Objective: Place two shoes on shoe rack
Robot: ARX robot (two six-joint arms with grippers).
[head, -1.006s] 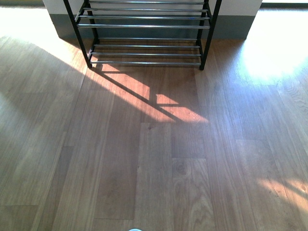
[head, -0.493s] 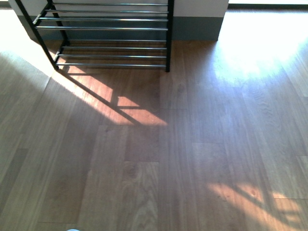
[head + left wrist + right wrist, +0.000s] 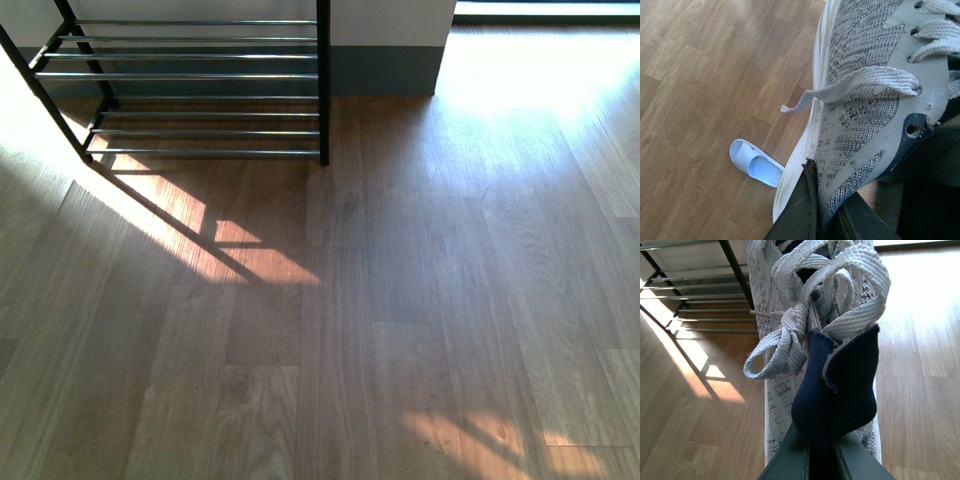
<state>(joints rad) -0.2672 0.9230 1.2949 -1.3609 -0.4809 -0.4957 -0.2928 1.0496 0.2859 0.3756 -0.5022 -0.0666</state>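
The shoe rack [image 3: 190, 75] stands at the far left of the front view against the wall, with black side frames and chrome bar shelves; neither arm shows there. In the left wrist view my left gripper [image 3: 822, 220] is shut on a grey knit shoe [image 3: 860, 100], pinching its side wall by the white sole, and the shoe hangs above the wooden floor. In the right wrist view my right gripper [image 3: 819, 460] is shut on the navy tongue of the other shoe [image 3: 775, 405], whose grey laces [image 3: 805, 300] are tied in a bow. The rack [image 3: 690, 290] shows beyond that shoe's toe.
A pale blue slipper [image 3: 756, 164] lies on the wooden floor below the left shoe. A white wall with a grey skirting [image 3: 385, 70] runs behind the rack. Bright sunlight falls on the floor at the far right [image 3: 540, 70].
In the front view the rack has slid from the top centre to the top left and now sits a little lower in the picture; the view has swung to the right.
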